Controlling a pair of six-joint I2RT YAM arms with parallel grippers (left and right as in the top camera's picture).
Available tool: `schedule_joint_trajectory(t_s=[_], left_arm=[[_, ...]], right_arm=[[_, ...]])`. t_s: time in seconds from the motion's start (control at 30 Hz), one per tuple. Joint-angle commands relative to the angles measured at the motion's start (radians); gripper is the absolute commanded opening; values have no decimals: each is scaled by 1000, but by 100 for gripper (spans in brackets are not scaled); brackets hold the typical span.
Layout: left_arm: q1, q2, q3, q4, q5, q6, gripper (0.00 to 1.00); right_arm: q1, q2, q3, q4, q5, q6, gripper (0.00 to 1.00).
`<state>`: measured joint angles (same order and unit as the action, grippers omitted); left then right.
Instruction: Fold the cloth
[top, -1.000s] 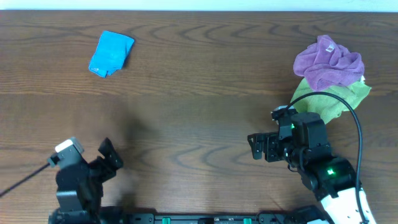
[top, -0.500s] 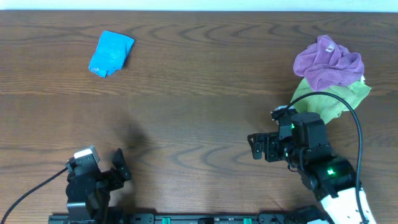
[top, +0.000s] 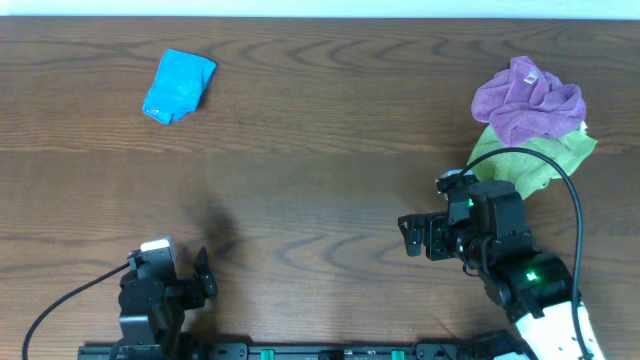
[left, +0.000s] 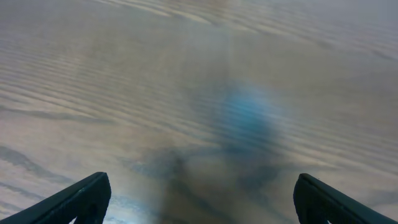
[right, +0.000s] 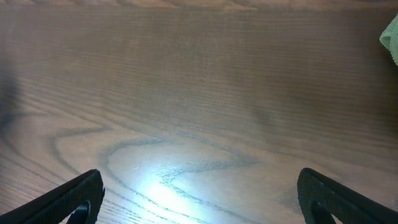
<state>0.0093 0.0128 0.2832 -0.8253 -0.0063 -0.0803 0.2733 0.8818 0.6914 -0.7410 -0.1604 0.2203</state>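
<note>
The sky-blue cloth (top: 179, 86) lies bunched into a small folded bundle at the far left of the table. A glow on the bare wood shows as a blurred blue patch in the left wrist view (left: 249, 115). My left gripper (top: 204, 276) is open and empty near the front left edge, far from the cloth. Its fingertips (left: 199, 202) stand wide apart over bare wood. My right gripper (top: 408, 236) is open and empty at the front right, its fingertips (right: 199, 199) also wide apart over bare wood.
A purple cloth (top: 526, 100) lies crumpled on a light green cloth (top: 530, 160) at the far right. A corner of the green cloth shows in the right wrist view (right: 392, 40). A black cable (top: 560, 185) arcs over the right arm.
My left arm has pulled back toward the front edge and shifted right. The right arm and all cloths have not moved.
</note>
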Motion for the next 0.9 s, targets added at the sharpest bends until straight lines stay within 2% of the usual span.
schedule_joint_trajectory(t_s=[0.0, 0.87], left_arm=[[-5, -9, -17, -8, 0, 29, 95], [-5, -8, -27, -43, 0, 32, 95]], right_arm=[[-6, -3, 0, 0, -5, 11, 99], [-6, -6, 0, -12, -4, 11, 99]])
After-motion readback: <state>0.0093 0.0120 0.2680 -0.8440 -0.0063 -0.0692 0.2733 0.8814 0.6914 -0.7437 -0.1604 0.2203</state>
